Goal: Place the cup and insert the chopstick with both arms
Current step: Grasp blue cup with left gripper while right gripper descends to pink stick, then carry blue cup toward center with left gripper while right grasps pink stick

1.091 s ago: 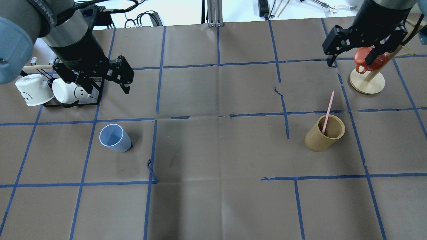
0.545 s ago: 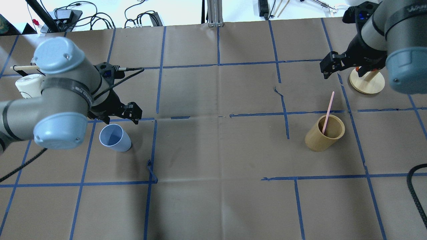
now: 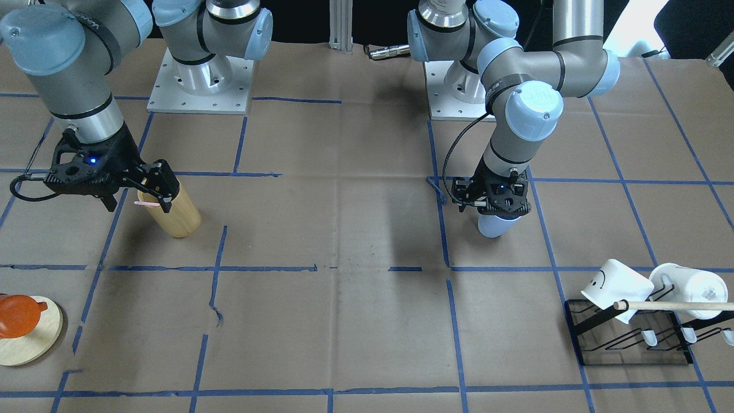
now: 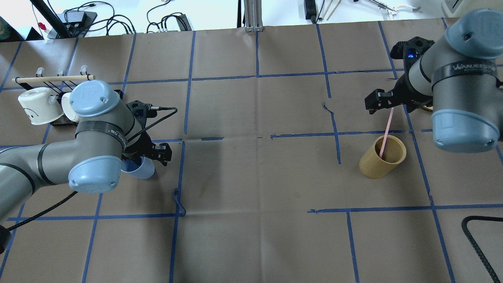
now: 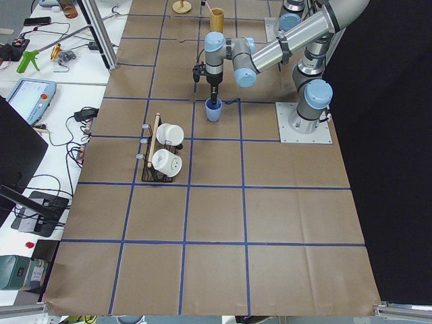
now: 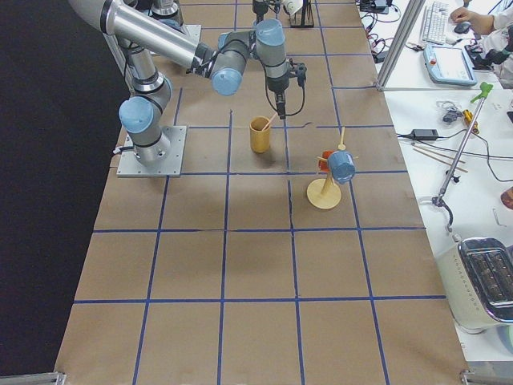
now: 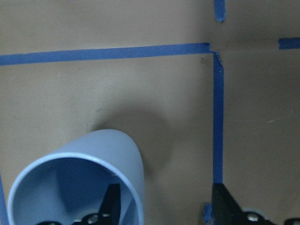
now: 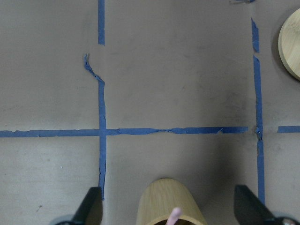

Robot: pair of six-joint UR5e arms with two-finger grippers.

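Both grippers point straight down, jaws parted.
Seen from overhead, the left gripper [image 7: 166,208] hangs at 9 o'clock, the right gripper [image 8: 169,206] between 2 and 3 o'clock.

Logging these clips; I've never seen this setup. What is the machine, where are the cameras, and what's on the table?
Two robot arms work at a paper-covered table. Four fixed cameras look from behind, opposite and either end; two sit on the wrists. The left gripper is open, one finger inside the blue cup, one outside. The right gripper is open either side of the pink chopstick standing in the wooden holder. Nearby: two white mugs on a rack and an orange mug on a wooden stand. Nothing is gripped.
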